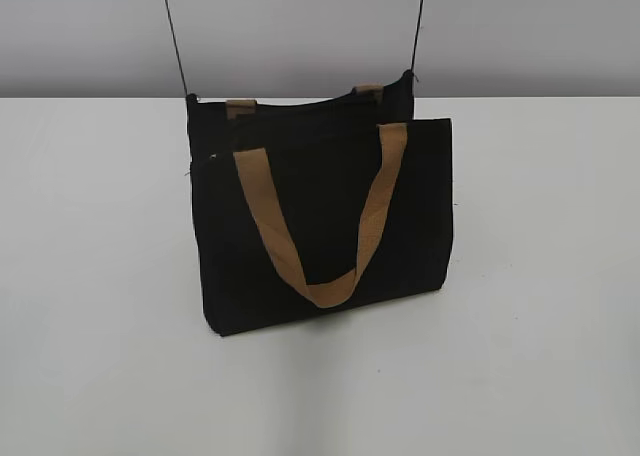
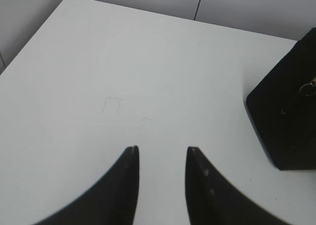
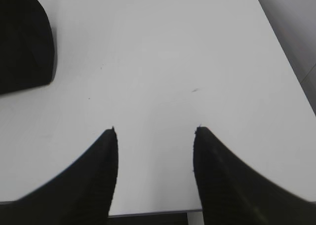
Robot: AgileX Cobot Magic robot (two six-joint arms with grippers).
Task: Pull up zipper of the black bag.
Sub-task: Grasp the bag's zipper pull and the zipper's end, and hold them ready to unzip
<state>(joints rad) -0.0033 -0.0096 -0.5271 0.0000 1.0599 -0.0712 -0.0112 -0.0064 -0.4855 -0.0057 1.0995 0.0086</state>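
A white table [image 1: 540, 276] stands before a plain grey wall [image 1: 300, 26] under soft, even light.

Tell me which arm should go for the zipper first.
Probably left. Its wrist view shows a small metal pull on the black bag's near end. The right gripper sees only plain fabric. Both grippers are open and off the bag.

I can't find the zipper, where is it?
In the left wrist view, the small silver zipper shows at the right edge, on the end of the black bag, right of the open left tool.
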